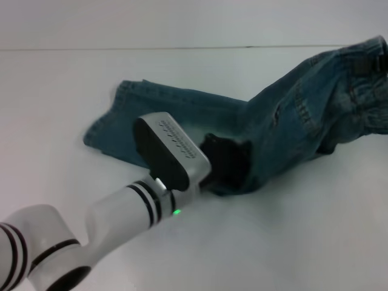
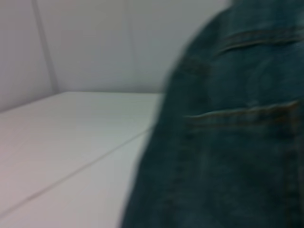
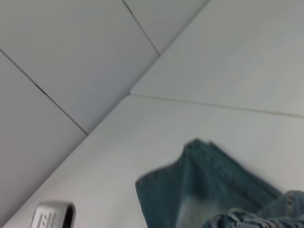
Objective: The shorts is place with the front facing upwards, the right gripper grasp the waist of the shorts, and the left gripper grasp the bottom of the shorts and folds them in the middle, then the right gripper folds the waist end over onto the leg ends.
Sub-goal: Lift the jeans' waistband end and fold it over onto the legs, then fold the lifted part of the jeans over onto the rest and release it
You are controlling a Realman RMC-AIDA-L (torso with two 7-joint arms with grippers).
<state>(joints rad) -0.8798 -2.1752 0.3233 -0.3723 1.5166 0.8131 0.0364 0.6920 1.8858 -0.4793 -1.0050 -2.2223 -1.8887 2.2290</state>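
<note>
The blue-green denim shorts (image 1: pixel 291 115) lie across the white table, with one leg flat toward the left and its leg end (image 1: pixel 100 130) on the surface. My left gripper (image 1: pixel 229 167) is buried in the near edge of the other leg, shut on the fabric, which rises from there in a taut ridge. That ridge climbs to the gathered waist (image 1: pixel 367 97) at the far right, where my right gripper (image 1: pixel 381 60) shows as a dark shape at the picture's edge, holding the waist off the table. Pocket stitching on the shorts shows on the right side of the left wrist view. The right wrist view shows the flat leg (image 3: pixel 199 185) and the ruffled waist (image 3: pixel 251 221).
The white table (image 1: pixel 291 242) runs back to a pale wall along a seam (image 1: pixel 182 48). My left arm's silver wrist housing (image 1: pixel 176 145) sits over the flat leg and also shows as a silver housing (image 3: pixel 52 216) in the right wrist view.
</note>
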